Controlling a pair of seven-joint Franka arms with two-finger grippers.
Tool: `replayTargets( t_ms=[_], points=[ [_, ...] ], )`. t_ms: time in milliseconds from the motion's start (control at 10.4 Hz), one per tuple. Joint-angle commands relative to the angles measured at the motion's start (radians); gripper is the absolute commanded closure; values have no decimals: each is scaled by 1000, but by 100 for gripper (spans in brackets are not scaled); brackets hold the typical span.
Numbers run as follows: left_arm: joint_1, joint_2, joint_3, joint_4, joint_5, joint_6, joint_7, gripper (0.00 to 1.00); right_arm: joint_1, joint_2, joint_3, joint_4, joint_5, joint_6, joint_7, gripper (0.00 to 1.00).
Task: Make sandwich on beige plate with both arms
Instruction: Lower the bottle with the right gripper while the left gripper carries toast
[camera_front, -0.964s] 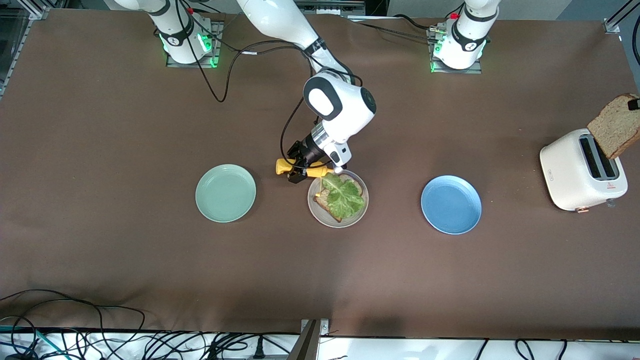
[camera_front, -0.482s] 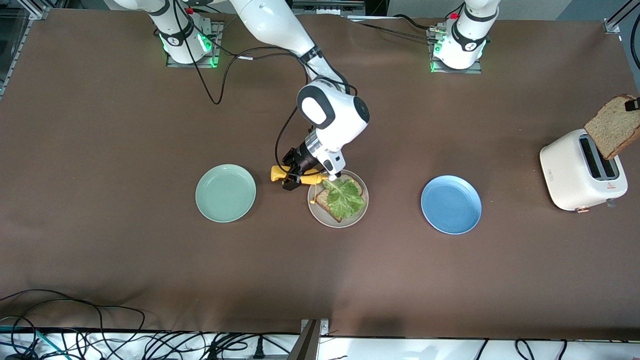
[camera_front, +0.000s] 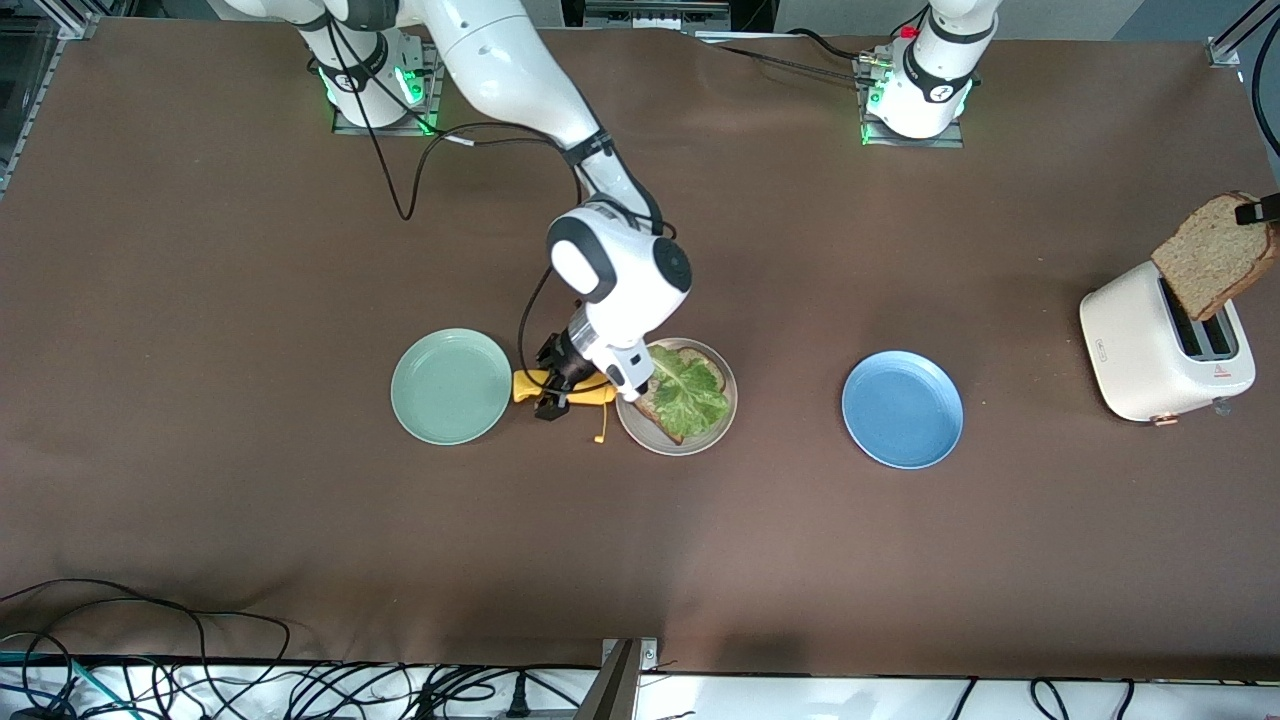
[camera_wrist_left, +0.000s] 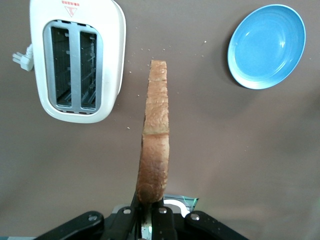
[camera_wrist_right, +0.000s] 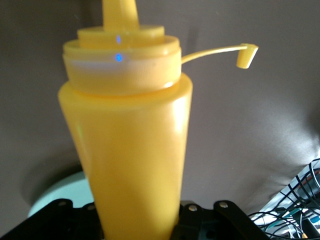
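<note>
I judge assembly half done: beige plate (camera_front: 628, 420) holds one slice with lettuce (camera_front: 688, 390); right gripper (camera_front: 560, 385) beside it clamps the mustard bottle (camera_front: 563, 390); left gripper (camera_wrist_left: 148, 220) pinches the top slice (camera_front: 1208, 255) above the toaster (camera_front: 1160, 345).

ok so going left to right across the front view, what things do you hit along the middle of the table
mint green plate → yellow squeeze bottle in the right gripper → beige plate with bread and lettuce → blue plate → toaster
</note>
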Motion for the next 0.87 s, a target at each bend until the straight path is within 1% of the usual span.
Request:
replayTargets(
  t_ms=[0, 96, 289, 386, 578, 675, 771],
  points=[
    [1, -11, -5, -10, -71, -30, -56, 100, -36, -101, 25, -66, 97, 7, -64, 100],
    [-5, -11, -12, -10, -96, -34, -102, 100, -75, -133, 48, -78, 158, 17, -85, 100],
    [-11, -2, -75, -12, -139, -44, -227, 100, -166, -208, 114, -116, 273, 34, -104, 100],
    [-13, 3, -118, -10, -150, -42, -304, 100, -214, -234, 142, -119, 348, 33, -145, 100],
    [-13, 5, -182, -10, -203, -41, -436, 100, -309, -280, 169, -144, 546, 33, -261, 100],
    [-14, 6, -210, -10, -231, -38, -491, 100, -358, -310, 176, -174, 617, 31, -326, 100],
    [-19, 17, -233, -10, -266, -39, -528, 100, -424, -336, 209, -204, 686, 27, -410, 100]
  ],
)
